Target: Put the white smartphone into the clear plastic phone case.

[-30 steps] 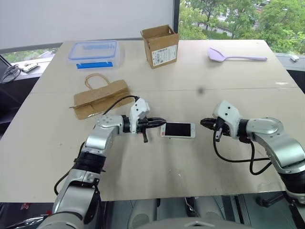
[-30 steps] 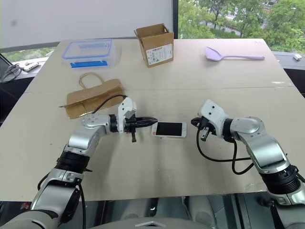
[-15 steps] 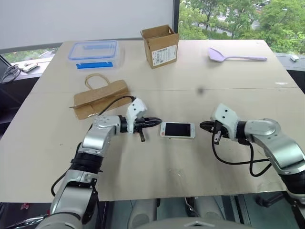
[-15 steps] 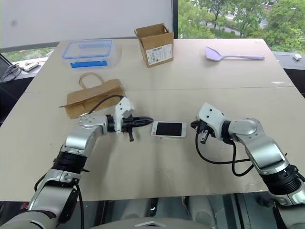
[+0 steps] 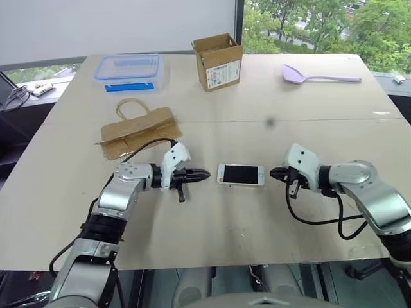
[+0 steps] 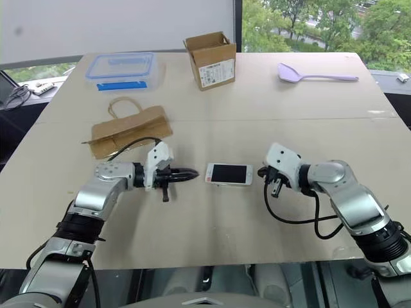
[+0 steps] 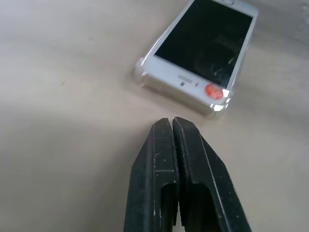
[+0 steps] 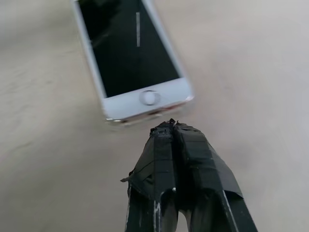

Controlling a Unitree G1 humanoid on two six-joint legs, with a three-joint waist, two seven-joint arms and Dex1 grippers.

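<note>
Phone flat on table between two closed grippers, face up.

White smartphone lying screen-up near the front middle of the table, long side running left to right, home-button end toward the right gripper. Seated, as far as the left wrist view allows, inside the clear plastic phone case: a thin transparent lip around the near corner, hard to be sure of. Left gripper low over the table, pointing at the phone's other short end, fingers pressed together, holding nothing, a gap short of the phone. Right gripper likewise pinched together and empty, tips just beside the phone's edge, contact not clear. Further back: brown paper bag, clear food box, cardboard box, lilac spoon.
</note>
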